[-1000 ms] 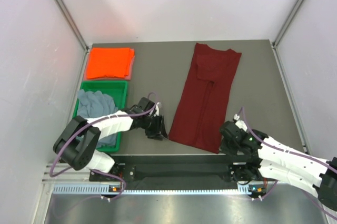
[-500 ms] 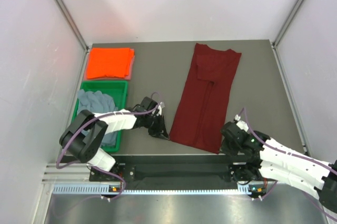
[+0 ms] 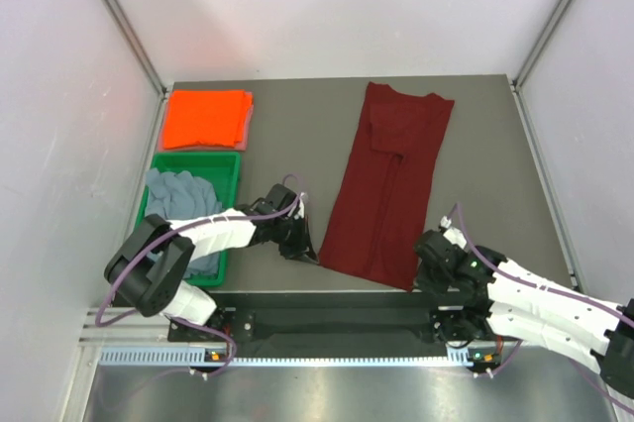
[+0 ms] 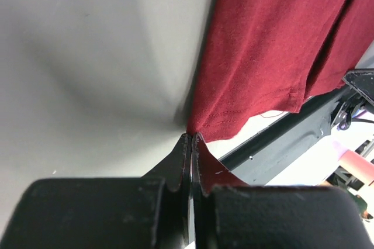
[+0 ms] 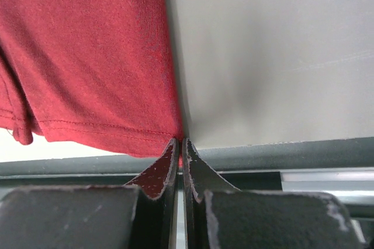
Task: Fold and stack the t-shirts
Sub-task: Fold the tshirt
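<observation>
**Both grippers clamped on the near hem corners of the maroon shirt**

I have the left gripper (image 3: pixel 303 250) low on the grey table (image 3: pixel 297 135). Its two fingers are pressed together with no gap showing. In the left wrist view the fingertips (image 4: pixel 186 144) meet right at the near-left hem corner of the dark maroon red cloth t-shirt (image 3: pixel 386 184), so I read it as pinching that corner. From there the shirt (image 4: pixel 263 44) runs forward and to the right of this hand, with its stitched hem trailing off along the table's near edge.

The right gripper (image 3: pixel 422 273) mirrors it at the opposite corner. Its jaws are clenched, and in the right wrist view the fingertips (image 5: pixel 173 151) close on the near-right hem corner. From this hand the cloth (image 5: pixel 87 44) spreads ahead and to the left, with bare table to its right.

The maroon shirt lies flat as a long narrow strip folded lengthwise. It stretches away from both hands towards the far edge of the table, with the collar end farthest from the grippers.

Out beyond the left gripper's outer side sits a green plastic tray (image 3: pixel 198 155) holding a crumpled grey-blue cloth t-shirt (image 3: pixel 178 194). Just past the tray, farther from that hand, a bright orange cloth t-shirt (image 3: pixel 205 118) lies folded into a neat square. Both are well apart from either gripper.
</observation>
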Available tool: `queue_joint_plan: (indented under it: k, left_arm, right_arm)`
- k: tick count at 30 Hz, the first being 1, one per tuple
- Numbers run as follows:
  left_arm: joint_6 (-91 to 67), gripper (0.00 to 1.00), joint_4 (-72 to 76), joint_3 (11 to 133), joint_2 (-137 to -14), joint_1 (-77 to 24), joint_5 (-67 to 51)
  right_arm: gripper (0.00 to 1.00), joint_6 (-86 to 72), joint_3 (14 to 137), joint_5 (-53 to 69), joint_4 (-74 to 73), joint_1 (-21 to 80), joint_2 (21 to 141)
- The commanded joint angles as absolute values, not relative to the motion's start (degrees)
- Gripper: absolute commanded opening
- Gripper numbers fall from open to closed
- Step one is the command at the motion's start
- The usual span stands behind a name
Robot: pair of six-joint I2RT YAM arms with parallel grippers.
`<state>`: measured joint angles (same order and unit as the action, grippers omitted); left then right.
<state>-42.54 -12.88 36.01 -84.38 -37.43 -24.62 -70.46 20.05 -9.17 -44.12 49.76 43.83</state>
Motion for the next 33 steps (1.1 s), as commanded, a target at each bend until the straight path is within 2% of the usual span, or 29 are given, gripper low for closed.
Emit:
queue_joint_plan:
  k: [1, 7, 18, 24, 33]
  left_arm:
    - [-43.2, 0.00, -15.4, 38.1, -82.4, -37.6, -22.0]
    - [-43.0, 0.00, -16.6, 42.0, -84.3, -37.6, -22.0]
    - [-43.1, 0.00, -18.5, 49.4, -88.3, -37.6, -23.4]
    - [-40.8, 0.00, -23.1, 57.7, -92.6, -37.5, -21.3]
    - [-36.9, 0.00, -30.2, 77.2, -104.6, -35.0, -19.7]
  right_arm:
    - [0.00, -68.6, 24.1, -9.8, -49.0, 51.1, 45.4]
    - [0.00, -66.4, 29.5, -14.5, -53.2, 51.2, 48.4]
    - [0.00, -64.1, 32.9, -16.1, -50.9, 50.1, 51.4]
    - [0.00, -57.6, 36.5, -16.3, -48.6, 44.1, 54.7]
    - [0.00, -42.6, 43.5, -13.9, -43.2, 28.2, 61.3]
